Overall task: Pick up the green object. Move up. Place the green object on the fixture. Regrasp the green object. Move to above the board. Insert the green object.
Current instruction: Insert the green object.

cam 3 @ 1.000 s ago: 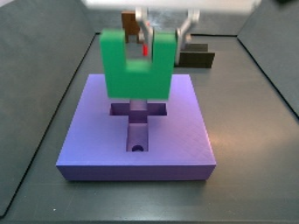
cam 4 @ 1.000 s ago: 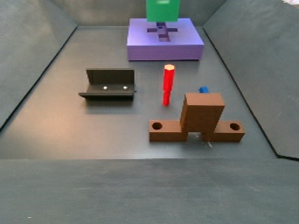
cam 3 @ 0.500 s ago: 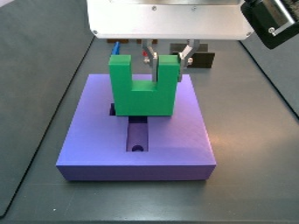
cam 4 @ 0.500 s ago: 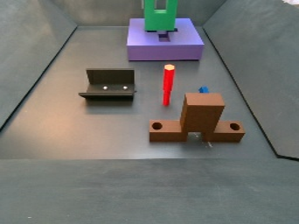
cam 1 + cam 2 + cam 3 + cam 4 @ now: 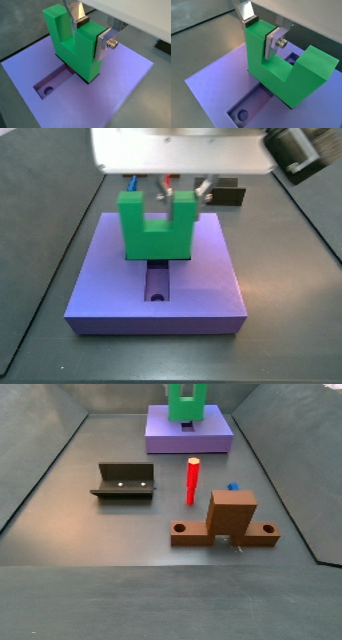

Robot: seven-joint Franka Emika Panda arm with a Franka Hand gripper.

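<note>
The green object (image 5: 154, 228) is a bright green, blocky U shape with a square notch cut into its upper edge, standing upright with its two arms pointing up. Its lower end hovers just above the cross-shaped recess of the board (image 5: 94, 293), a large flat purple-blue slab.

The gripper (image 5: 93, 33) comes down from above and is closed on one arm of the green object. In both wrist views a flat silver finger (image 5: 272, 44) presses against the outer face of that arm, and the other finger (image 5: 77, 14) reaches down into the notch.

Below the gripper, one arm of the recess lies uncovered, a narrow channel with a small round hole (image 5: 47, 91) at its end. Broad flat purple surface surrounds the green object on every side, and the board's edges stay well clear of it.

In a side view, the dark fixture (image 5: 124, 481) sits on the grey floor well away from the gripper. Further along stand a thin red peg (image 5: 193, 480) and a brown upright block (image 5: 230, 516) with a blue peg (image 5: 233, 486) just behind it.
</note>
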